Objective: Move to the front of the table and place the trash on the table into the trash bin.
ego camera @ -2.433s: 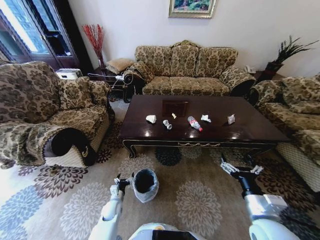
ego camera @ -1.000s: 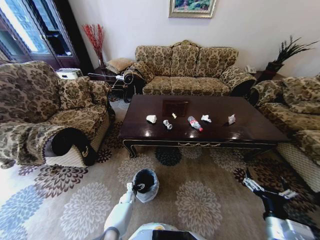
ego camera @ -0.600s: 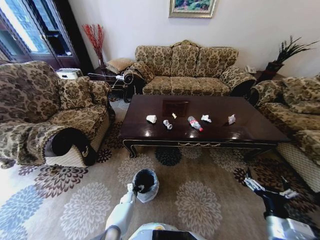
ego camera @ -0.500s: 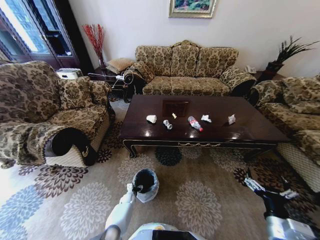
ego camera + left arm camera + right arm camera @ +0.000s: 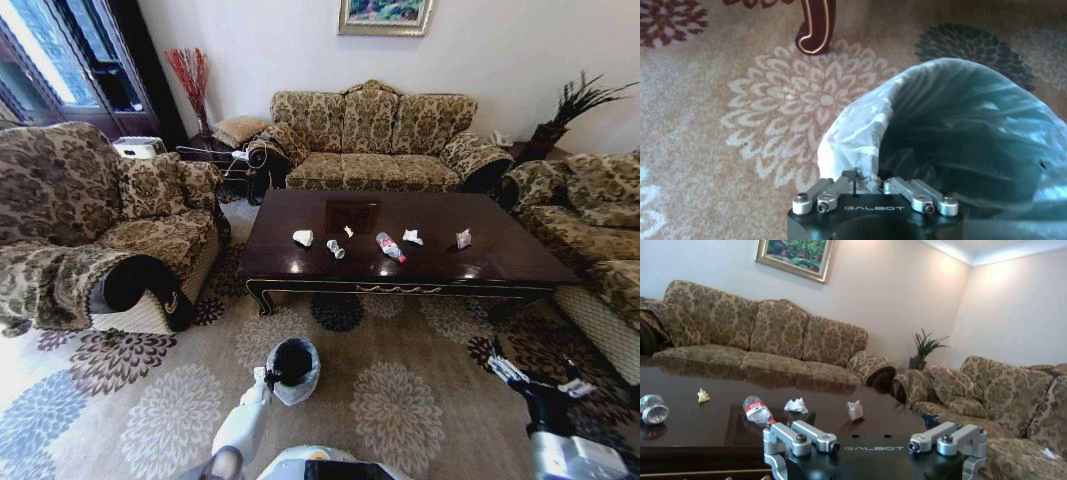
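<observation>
Lately changed: no shift of the whole head view is seen, so the base is judged to be standing, well short of the tabletop (image 5: 500, 250). The right arm has been drawn back and down to the robot's right. The left arm has been lowered to the bin (image 5: 305, 385), which has been nudged only slightly on the rug (image 5: 400, 400).
Meaning for the task: the bin is judged to have been taken in hand for carrying. The drive to the front of the tabletop is not yet made, and no trash has been binned.
Tabletop: seen ahead between the sofas, with all the trash lying on its near half.
Bin: set on the rug close before the robot, well apart from the tabletop, with a black liner and pale plastic folded over its rim.
Bottle (image 5: 389, 247): laid on its side near the middle of the tabletop.
Wrapper (image 5: 462, 238): set farthest to the right, apart from the rest.
Wads (image 5: 302, 238): one is seen at the left end of the row, another just right of the bottle.
Right tool (image 5: 530, 375): held low at the right above the rug, spread wide, with nothing held or touched.
Left tool (image 5: 869, 181): closed on the pale plastic at the bin's left rim, which is pinched between the fingers.
</observation>
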You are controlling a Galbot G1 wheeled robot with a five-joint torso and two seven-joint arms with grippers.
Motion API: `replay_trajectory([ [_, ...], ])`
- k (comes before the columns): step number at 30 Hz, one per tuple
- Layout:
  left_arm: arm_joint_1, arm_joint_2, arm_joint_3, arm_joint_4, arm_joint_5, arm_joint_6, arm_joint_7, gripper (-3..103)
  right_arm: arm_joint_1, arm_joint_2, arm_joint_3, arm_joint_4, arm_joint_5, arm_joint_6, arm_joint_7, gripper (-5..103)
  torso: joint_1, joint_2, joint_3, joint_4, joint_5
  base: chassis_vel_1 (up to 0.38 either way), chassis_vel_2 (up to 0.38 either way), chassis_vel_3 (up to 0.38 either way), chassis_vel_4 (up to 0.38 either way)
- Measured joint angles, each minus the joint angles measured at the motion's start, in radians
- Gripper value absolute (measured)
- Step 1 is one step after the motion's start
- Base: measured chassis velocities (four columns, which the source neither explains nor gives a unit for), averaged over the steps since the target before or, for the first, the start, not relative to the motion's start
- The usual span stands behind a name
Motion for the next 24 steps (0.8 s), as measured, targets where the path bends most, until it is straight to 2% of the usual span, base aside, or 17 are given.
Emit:
replay_trajectory([
  [2, 0.003, 0.0, 0.0, 0.0, -0.001, 0.0, 0.001, 12, 0.003, 0.001, 0.0, -0.003, -0.001, 0.0, 0.0, 100, 0.0, 0.0, 0.0, 0.0, 0.0, 0.0, 0.0, 0.0, 0.0],
  [4, 0.004, 0.001, 0.0, 0.0, -0.001, 0.001, 0.002, 12, 0.004, 0.001, 0.0, -0.003, -0.002, -0.001, 0.0, 100, 0.0, 0.0, 0.0, 0.0, 0.0001, 0.0, 0.0, 0.0, 0.0],
  [6, 0.009, 0.004, 0.0, -0.001, -0.002, 0.002, 0.008, 5, 0.008, 0.002, -0.002, -0.006, -0.005, -0.002, 0.0, 100, 0.0, 0.0, 0.0, -0.0001, 0.0002, 0.0, 0.0, 0.0, 0.0],
  [8, 0.014, 0.005, 0.0, -0.007, -0.005, 0.002, 0.011, 3, 0.011, 0.002, -0.003, -0.007, -0.008, -0.003, 0.0, 100, 0.0, 0.0, 0.0, 0.0, -0.001, 0.0, 0.0, 0.0, 0.0],
  [10, 0.027, 0.01, 0.0, -0.041, -0.005, 0.009, 0.013, 3, 0.016, 0.001, -0.004, -0.009, -0.009, -0.008, 0.0, 100, 0.0, 0.0, 0.0, -0.0001, 0.0008, 0.0, 0.0, 0.0, 0.0],
  [12, 0.037, 0.013, 0.001, -0.066, -0.007, 0.02, 0.013, 3, 0.019, 0.0, -0.004, -0.01, -0.009, -0.011, 0.0, 100, 0.0, 0.0, 0.0, 0.0, 0.0008, 0.0, 0.0, 0.0, 0.0],
  [16, 0.097, 0.033, 0.019, -0.216, -0.031, 0.072, 0.014, 3, 0.033, -0.007, -0.008, -0.01, -0.01, -0.026, 0.001, 100, 0.0, 0.0, 0.0, -0.0002, 0.0002, 0.0, 0.0, 0.0, 0.0],
  [17, 0.097, 0.033, 0.019, -0.216, -0.031, 0.072, 0.014, 3, 0.033, -0.007, -0.008, -0.01, -0.01, -0.026, 0.001, 100, 0.0, 0.0, 0.0, -0.0002, 0.0002, 0.0, 0.0, 0.0, 0.0],
  [20, 0.192, 0.063, 0.027, -0.397, -0.041, 0.103, 0.012, 3, 0.047, -0.026, -0.01, -0.007, 0.001, -0.042, 0.005, 100, 0.0, 0.0, 0.0, -0.0002, 0.0002, 0.0, 0.0, 0.0, 0.0],
  [21, 0.192, 0.063, 0.027, -0.397, -0.041, 0.103, 0.012, 3, 0.047, -0.026, -0.01, -0.007, 0.001, -0.042, 0.005, 100, 0.0, 0.0, 0.0, -0.0002, 0.0002, 0.0, 0.0, 0.0, 0.0],
  [24, 0.318, 0.091, 0.016, -0.634, -0.043, 0.119, 0.007, 3, 0.069, -0.062, -0.017, -0.011, 0.016, -0.061, 0.006, 100, 0.0, 0.0, 0.0, 0.0003, 0.0003, 0.0, 0.0, 0.0, 0.0],
])
